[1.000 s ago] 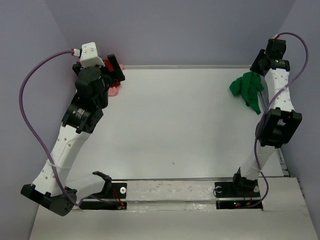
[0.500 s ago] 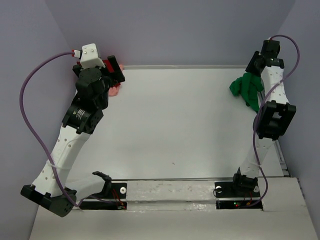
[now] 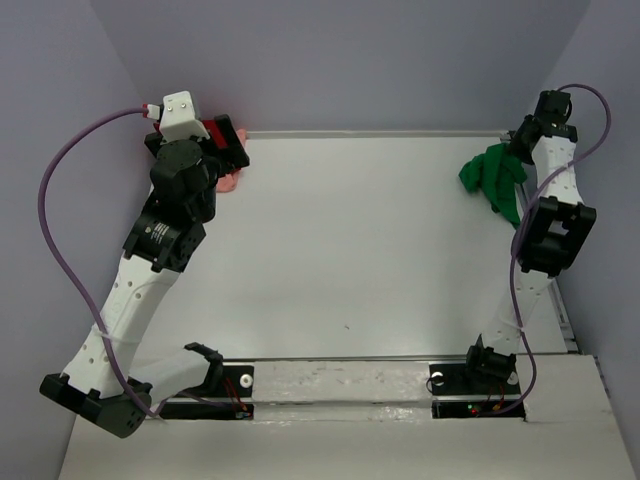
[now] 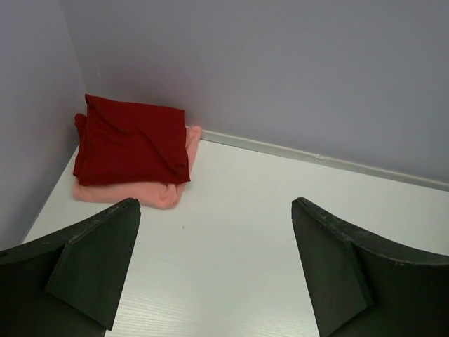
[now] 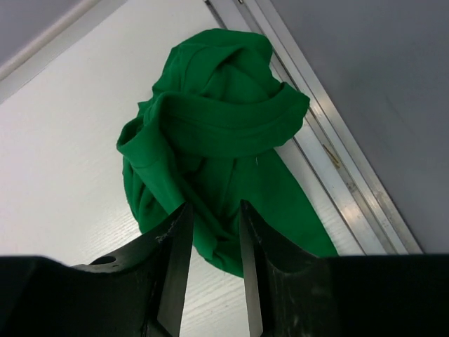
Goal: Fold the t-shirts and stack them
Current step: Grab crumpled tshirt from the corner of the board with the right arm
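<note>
**A:** Three shirts: dark red shirt (image 4: 130, 140) on salmon pink shirt (image 4: 126, 193), folded, far-left corner; green shirt (image 5: 217, 126) crumpled, far right.

**B:** Probably soft, limp; best pinched at a thick fold. Left gripper (image 4: 215, 207) gaping, empty; right gripper (image 5: 212, 208) narrow over green, also empty.

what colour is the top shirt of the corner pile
Dark red shirt; left wrist view shows it best.

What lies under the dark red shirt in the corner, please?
A pink shirt; only its front and right edges show. The red shirt covers the rest.
</note>
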Controlling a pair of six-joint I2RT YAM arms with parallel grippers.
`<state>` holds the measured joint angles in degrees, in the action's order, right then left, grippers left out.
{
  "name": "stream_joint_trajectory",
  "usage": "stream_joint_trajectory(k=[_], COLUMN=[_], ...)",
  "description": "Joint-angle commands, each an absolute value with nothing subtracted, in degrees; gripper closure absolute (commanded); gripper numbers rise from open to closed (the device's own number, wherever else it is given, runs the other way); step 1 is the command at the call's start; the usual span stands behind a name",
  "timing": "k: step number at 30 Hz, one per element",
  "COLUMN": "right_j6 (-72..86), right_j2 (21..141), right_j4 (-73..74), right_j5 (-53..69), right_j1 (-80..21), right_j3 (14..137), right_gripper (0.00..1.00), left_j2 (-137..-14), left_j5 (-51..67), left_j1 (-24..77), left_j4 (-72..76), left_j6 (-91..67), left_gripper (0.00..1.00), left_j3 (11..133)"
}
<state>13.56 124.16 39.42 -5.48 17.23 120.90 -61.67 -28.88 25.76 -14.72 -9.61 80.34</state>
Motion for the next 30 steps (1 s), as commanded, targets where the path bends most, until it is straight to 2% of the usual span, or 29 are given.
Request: stream_joint_trajectory(k=[1,18,27,28,30], right_j6=[13.45,13.18,12.66,12.57,12.57], right_j2=[125.94,128.4,129.81,129.9,130.25], right_j4=[37.71,36.83,37.53,37.62,37.71], right_j5=[-3.43,2.28,3.43,3.51,3.43], right_j1=[16.88,16.88,16.35,16.35,16.35], right_j3=[122.25,121.38,122.7,122.87,123.13], right_gripper=[0.62,0.62,0.68,0.73,0.75], left_j2=[-60.91,-62.31,-62.75,-62.67,-62.4], left_j5=[-28.39,-27.6,-27.16,-27.16,-27.16], left_j1=[25.58,25.49,25.31,25.4,25.4], left_j4=[-12.04,-11.78,-12.04,-12.04,-11.95], left_j6=[-10.2,-9.76,-9.75,-9.67,-9.58], left_gripper=[0.01,0.01,0.01,0.01,0.01], left_j3=[80.25,80.25,80.51,80.51,80.51])
